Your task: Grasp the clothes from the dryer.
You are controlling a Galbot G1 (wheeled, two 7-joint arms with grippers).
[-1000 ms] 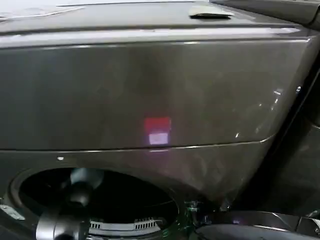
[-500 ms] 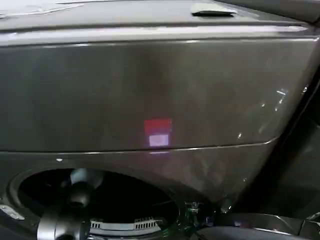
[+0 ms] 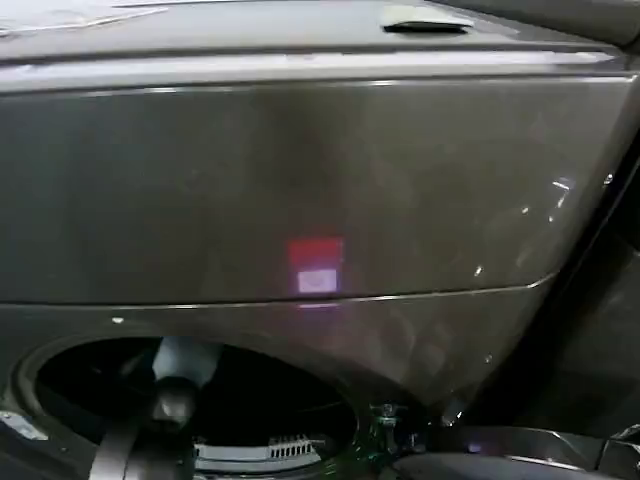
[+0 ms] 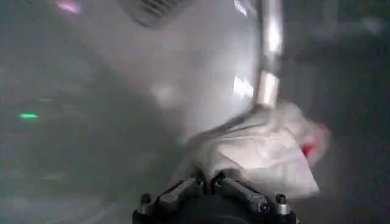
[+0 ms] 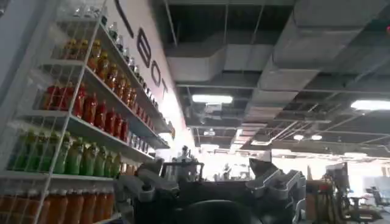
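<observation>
While the clothes [image 4: 268, 149], a pale crumpled piece of fabric with a small red patch at one edge, are being carried bunched through the drum, the left gripper [image 4: 210, 182] is pressing its two fingers [image 4: 183, 190] together on the nearest fold, the tips nearly meeting with cloth pinched between them. The fabric is moving with the gripper past the drum's pale curved wall [image 4: 183, 73], just beside a bright metal rib [image 4: 268, 55] that is running up that wall. A slotted vent [image 4: 155, 9] is showing farther along the drum.

From the head camera, the left arm [image 3: 150, 430] is reaching up through the round porthole [image 3: 190, 400] at the lower left of the dryer [image 3: 300, 180], with a pale shape at its end sitting in the dark opening; whether that shape is the fabric cannot be told from there. The dryer's bronze-grey front panel is carrying a red and white glowing reflection [image 3: 316, 265] near its middle, and a small flat object [image 3: 425, 20] is lying on the machine's top.

The right gripper [image 5: 213, 182] is pointing away from the dryer, its fingers [image 5: 280, 185] standing well apart and holding nothing. Behind it, wire shelves [image 5: 73, 122] of bottled drinks are lining a wall under ceiling ducts [image 5: 256, 55] and strip lights.
</observation>
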